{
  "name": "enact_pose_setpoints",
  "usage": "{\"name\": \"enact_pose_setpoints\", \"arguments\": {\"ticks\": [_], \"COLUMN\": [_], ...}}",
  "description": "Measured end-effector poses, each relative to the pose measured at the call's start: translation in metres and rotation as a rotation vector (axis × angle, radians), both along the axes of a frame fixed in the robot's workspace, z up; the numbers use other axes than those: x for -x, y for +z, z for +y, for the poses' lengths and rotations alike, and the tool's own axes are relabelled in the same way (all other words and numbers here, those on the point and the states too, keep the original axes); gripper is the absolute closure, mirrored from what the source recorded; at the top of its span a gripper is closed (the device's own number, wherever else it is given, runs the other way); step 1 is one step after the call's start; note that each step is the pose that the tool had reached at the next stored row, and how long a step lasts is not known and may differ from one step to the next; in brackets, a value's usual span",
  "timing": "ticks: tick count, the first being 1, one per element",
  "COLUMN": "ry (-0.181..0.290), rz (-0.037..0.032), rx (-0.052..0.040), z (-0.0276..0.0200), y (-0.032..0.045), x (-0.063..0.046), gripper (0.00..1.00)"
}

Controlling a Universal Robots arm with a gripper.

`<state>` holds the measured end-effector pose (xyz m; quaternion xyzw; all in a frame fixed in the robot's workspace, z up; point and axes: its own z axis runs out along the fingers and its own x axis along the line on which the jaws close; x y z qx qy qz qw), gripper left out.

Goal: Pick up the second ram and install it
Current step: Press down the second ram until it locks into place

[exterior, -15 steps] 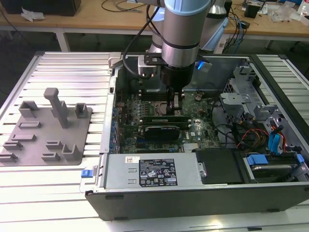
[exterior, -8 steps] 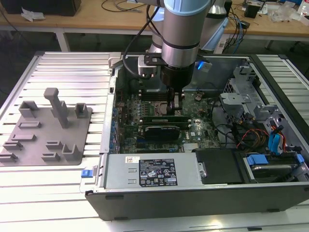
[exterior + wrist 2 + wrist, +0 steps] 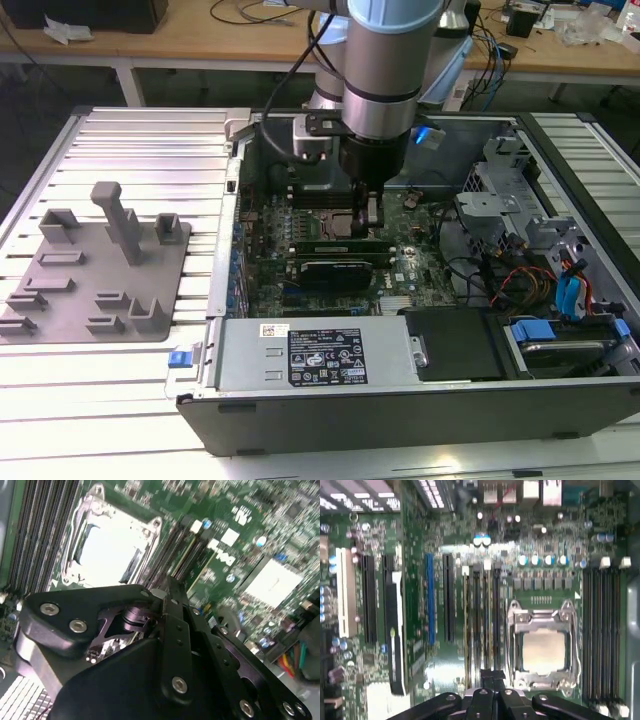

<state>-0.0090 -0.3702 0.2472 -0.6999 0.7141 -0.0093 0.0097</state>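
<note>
End effector (image 3: pixel 371 214) low over motherboard (image 3: pixel 420 262).

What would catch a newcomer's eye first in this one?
The grey robot arm reaching down into the open computer case, its tool low over the green motherboard. In both wrist views, the square silver processor shines in its socket, flanked by rows of dark memory slots.

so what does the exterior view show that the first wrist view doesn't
Exterior view: the grey parts tray on the slatted table, the power supply, the blue drive bay latches and the arm above the open computer case.
First wrist view: a blue expansion slot and a white one.
Both: the motherboard, the silver processor and the gripper.
</note>
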Motion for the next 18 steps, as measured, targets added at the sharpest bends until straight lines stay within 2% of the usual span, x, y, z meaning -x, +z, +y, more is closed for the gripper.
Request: {"name": "enact_pose_setpoints", "arguments": {"ticks": [2,4,6,10,18], "ry": [0.0,0.0,0.0,-0.002,-0.004], "rz": [0.0014,0.0025,0.0025,0.0026,0.0027], "rx": [0.0002,0.0,-0.0001,0.0001,-0.0008], "z": [0.0,0.0,0.0,0.0,0.0], "y": [-0.0005,-0.0011,-0.0061,-0.0103,-0.0148], "x": [-0.016,-0.026,-0.027,-0.027,-0.027], "gripper": [0.92,0.92,0.92,0.92,0.92]}}
